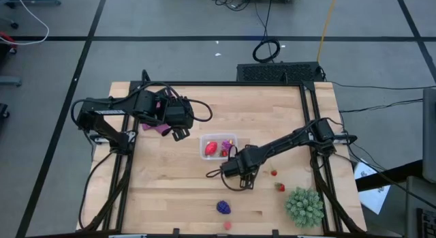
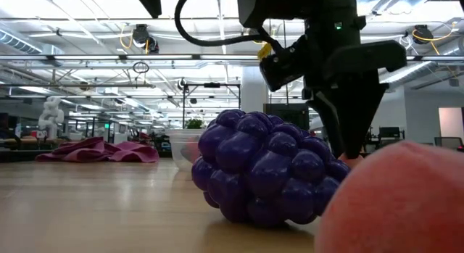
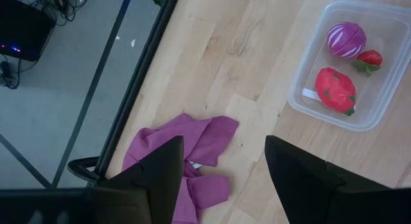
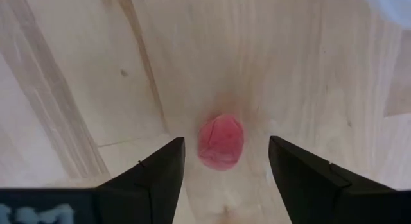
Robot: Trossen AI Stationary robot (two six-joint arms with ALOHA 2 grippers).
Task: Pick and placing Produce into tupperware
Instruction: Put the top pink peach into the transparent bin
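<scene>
The clear tupperware [image 1: 218,147] stands mid-table and holds a red fruit [image 3: 335,89], a magenta one [image 3: 346,39] and a small strawberry [image 3: 369,58]. My right gripper [image 1: 240,182] points down just on the near side of the tub. It is open over a small red-pink fruit [image 4: 221,137] that lies on the wood between its fingers, with a gap on each side. Two small strawberries [image 1: 274,172] [image 1: 279,187] lie to its right. A dark purple grape bunch [image 1: 223,207] and a pale pink fruit [image 1: 227,225] rest near the front edge. My left gripper [image 1: 178,132] hangs open above the table, left of the tub.
A purple cloth [image 1: 160,127] lies crumpled on the table under my left arm. A green spiky plant [image 1: 304,206] stands at the near right corner. A dark frame [image 1: 305,101] borders the wooden top. Bare wood lies between the tub and the near left edge.
</scene>
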